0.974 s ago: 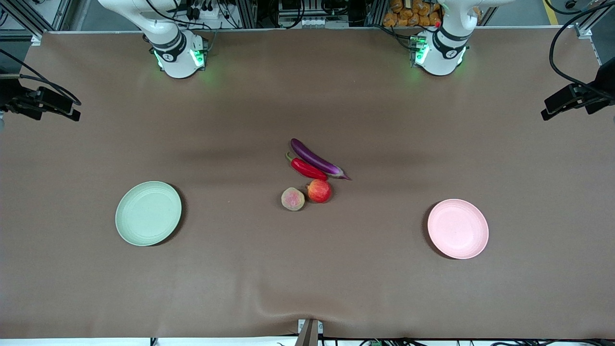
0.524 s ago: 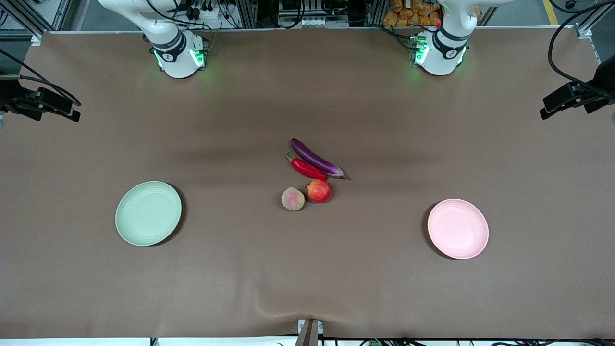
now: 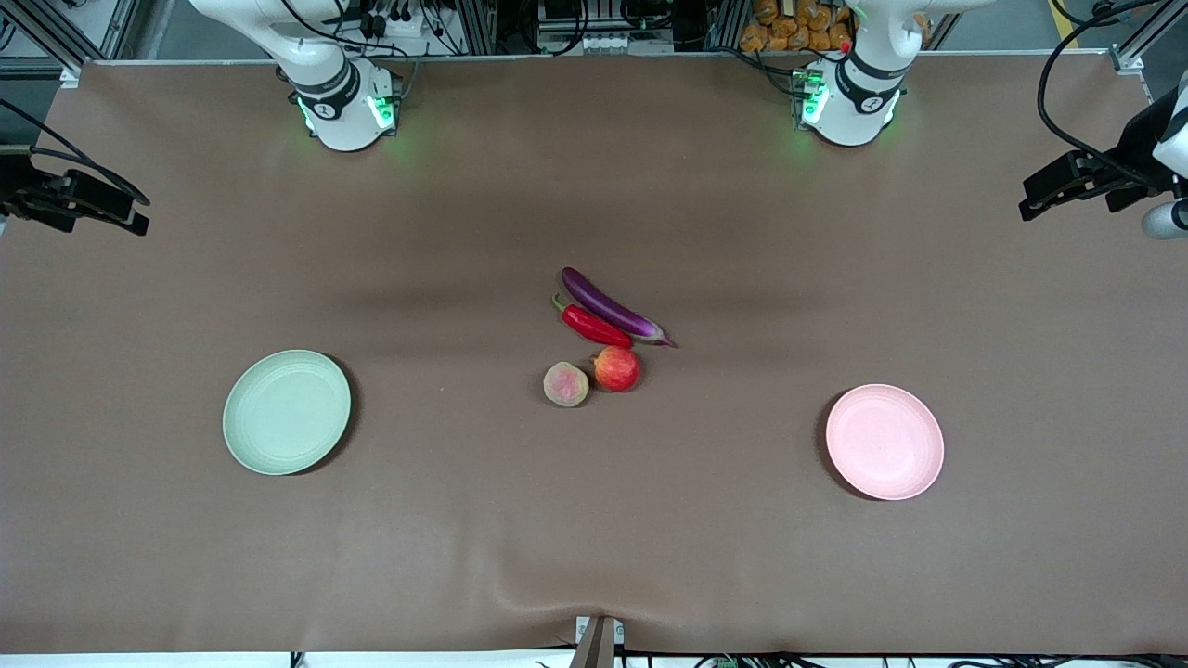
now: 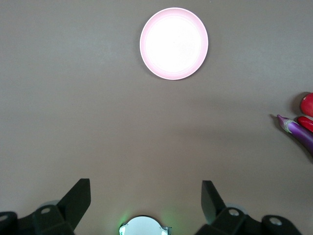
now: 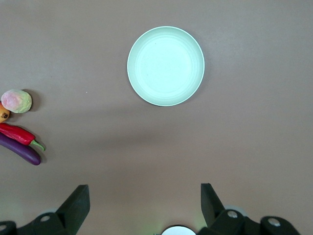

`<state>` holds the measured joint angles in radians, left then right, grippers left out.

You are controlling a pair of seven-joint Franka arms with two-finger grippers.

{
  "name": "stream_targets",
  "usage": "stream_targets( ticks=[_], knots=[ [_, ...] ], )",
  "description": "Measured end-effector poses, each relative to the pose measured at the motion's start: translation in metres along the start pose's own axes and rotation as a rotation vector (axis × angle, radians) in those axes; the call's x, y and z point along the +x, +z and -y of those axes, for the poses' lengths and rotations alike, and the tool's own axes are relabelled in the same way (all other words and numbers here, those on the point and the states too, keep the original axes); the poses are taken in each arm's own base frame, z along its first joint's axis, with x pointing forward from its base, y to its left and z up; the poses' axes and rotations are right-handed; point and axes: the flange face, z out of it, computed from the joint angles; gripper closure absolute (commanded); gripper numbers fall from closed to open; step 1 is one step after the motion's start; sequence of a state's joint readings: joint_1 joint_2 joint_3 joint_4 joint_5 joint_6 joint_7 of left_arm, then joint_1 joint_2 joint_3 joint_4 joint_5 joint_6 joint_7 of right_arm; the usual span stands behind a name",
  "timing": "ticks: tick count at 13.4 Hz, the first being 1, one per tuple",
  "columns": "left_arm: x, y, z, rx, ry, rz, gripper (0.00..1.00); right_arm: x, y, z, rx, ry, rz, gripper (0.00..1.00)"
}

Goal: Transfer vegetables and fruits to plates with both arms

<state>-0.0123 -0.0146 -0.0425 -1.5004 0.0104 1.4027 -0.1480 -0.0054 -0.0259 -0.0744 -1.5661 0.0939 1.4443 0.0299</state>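
The purple eggplant and red chili lie side by side at the table's middle. The red-orange apple and the pinkish peach sit just nearer the front camera. The mint green plate lies toward the right arm's end, the pink plate toward the left arm's end; both are empty. My left gripper is open and empty, high over the table near its base, with the pink plate and the eggplant tip in view. My right gripper is open and empty, high over its end, with the green plate, peach, chili and eggplant in view.
The brown table cover has a small wrinkle at its edge nearest the front camera. The two green-lit arm bases stand along the edge farthest from that camera. Dark hand parts with cables hang at both ends of the table.
The left arm's hand has shifted a little inward over the table's end and turned. The right arm's hand has shifted slightly. The produce and plates have not moved.
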Motion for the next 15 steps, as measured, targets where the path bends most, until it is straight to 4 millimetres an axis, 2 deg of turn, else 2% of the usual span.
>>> stream_targets(
  ticks=[5, 8, 10, 12, 14, 15],
  knots=[
    [0.000, 0.000, 0.000, 0.000, -0.001, 0.000, 0.00, -0.001, 0.000, -0.001, 0.000, 0.002, 0.005, 0.00],
    [0.004, 0.010, -0.015, 0.004, -0.005, 0.020, 0.00, 0.000, -0.006, 0.005, -0.001, -0.009, -0.014, 0.00],
    [0.010, 0.030, -0.053, 0.016, 0.018, 0.057, 0.00, 0.002, -0.004, 0.014, -0.002, -0.025, -0.015, 0.00],
    [0.013, 0.059, -0.101, 0.039, -0.004, 0.108, 0.00, 0.016, 0.013, 0.018, -0.003, -0.030, -0.004, 0.00],
    [0.017, 0.095, -0.151, 0.069, -0.055, 0.148, 0.00, 0.045, 0.053, 0.029, -0.007, -0.045, 0.023, 0.00],
    [0.017, 0.115, -0.181, 0.083, -0.088, 0.154, 0.00, 0.061, 0.078, 0.044, -0.013, -0.064, 0.043, 0.00]
  ],
)
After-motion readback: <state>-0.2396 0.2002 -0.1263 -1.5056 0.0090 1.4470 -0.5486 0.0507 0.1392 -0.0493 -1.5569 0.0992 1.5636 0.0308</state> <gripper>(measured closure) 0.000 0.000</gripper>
